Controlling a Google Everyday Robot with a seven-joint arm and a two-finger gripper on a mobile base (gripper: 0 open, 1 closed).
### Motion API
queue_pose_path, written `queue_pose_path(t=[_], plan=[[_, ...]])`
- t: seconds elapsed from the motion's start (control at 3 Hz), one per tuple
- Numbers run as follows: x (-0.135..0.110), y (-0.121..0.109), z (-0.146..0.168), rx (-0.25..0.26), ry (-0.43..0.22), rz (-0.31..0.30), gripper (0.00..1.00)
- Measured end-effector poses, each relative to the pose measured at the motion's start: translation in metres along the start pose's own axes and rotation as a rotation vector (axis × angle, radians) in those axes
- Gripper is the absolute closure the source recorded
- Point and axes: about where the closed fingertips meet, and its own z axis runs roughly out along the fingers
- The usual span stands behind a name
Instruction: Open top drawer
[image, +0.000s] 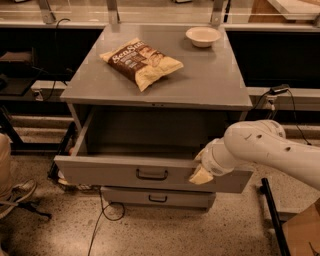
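Two grey drawers show under the cabinet top (210, 80), and you have the top drawer (115, 172) standing well out of the cabinet body, open, in the middle to lower middle of the frame. Its wide front panel runs from lower left to right of centre, and the deep grey box behind it is in plain view. The dark bar handle (152, 174) sits at the centre of that front.

Your gripper (201, 170) is right of centre, at the right end of the top drawer's front panel. Its tan end touches the panel's upper edge and lies down over the outer face. The handle is to the gripper's left, apart from it, so the contact is on the panel and not on the handle. Cannot tell whether the gripper clamps the panel edge or only rests against it. The white arm (270, 150) comes in from the right edge of the frame.

The lower drawer (125, 196) is just beneath, narrower, only slightly forward, with its own small handle (157, 199).

On the cabinet top, a chip bag (141, 62) lies left of centre and a pale bowl (203, 36) stands near the back right corner, well apart. A black cable (100, 220) trails on the speckled floor at lower left. A shoe (17, 192) shows at the left edge.
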Motion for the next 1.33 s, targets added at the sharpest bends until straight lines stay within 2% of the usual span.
queue_pose_path(t=[0.67, 1.0, 1.33], plan=[[-0.0006, 0.0012, 0.0008, -0.002, 0.001, -0.002, 0.04], [-0.0007, 0.0015, 0.0009, -0.003, 0.001, -0.003, 0.0], [-0.0007, 0.0015, 0.0009, -0.003, 0.001, -0.003, 0.0]])
